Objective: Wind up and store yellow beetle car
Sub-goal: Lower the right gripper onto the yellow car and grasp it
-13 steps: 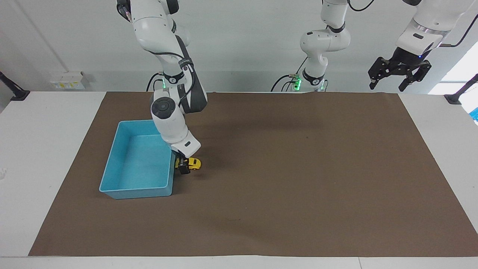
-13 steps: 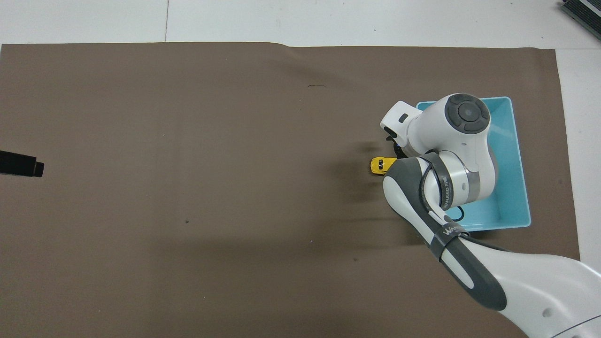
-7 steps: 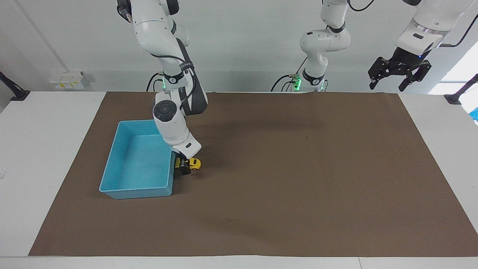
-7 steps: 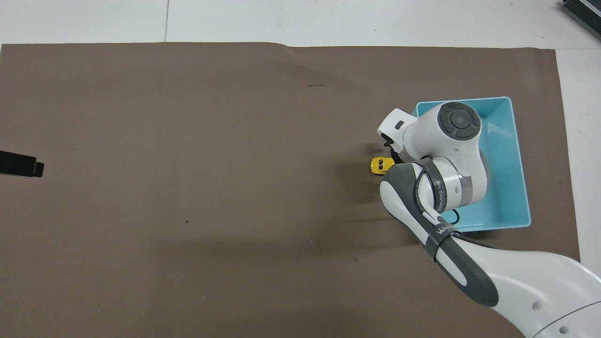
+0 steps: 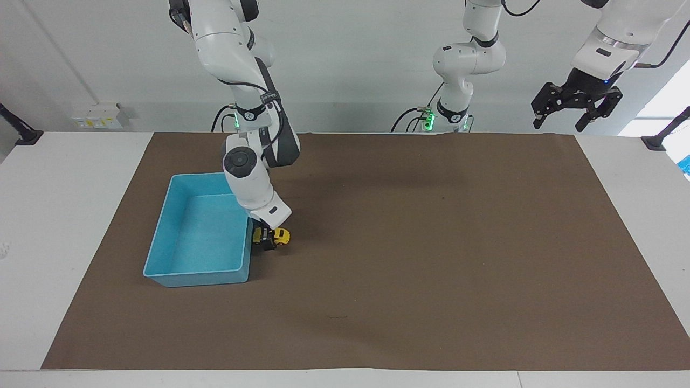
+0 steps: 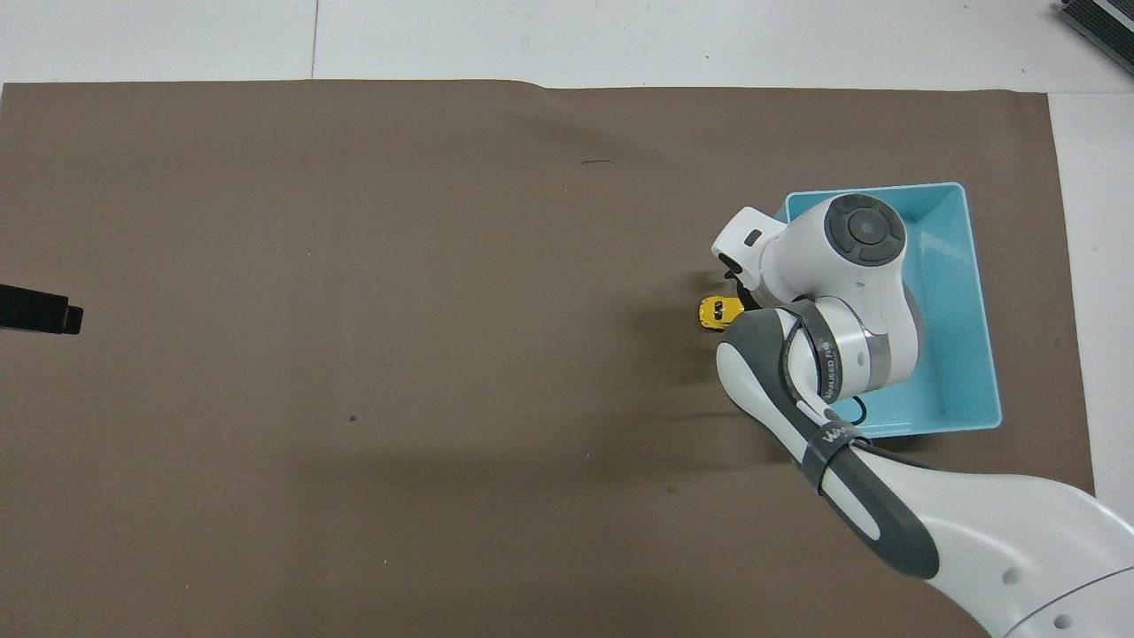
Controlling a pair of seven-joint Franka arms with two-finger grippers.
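The yellow beetle car (image 5: 280,235) stands on the brown mat right beside the light-blue bin (image 5: 156,237), on the side toward the left arm's end. My right gripper (image 5: 268,241) is down at mat level, straddling the car's middle. From overhead the right wrist covers the gripper, and only part of the car (image 6: 714,311) shows next to the bin (image 6: 979,301). The bin holds nothing. My left gripper (image 5: 558,125) waits open, raised high over the mat's corner at its own end; only its dark tip (image 6: 40,310) enters the overhead view.
The brown mat (image 5: 431,258) covers most of the white table. The right arm's elbow and forearm (image 6: 842,354) hang over part of the bin.
The right arm's wrist has shifted slightly and its gripper has crept a little along the car. The car, the bin and the left arm have not moved.
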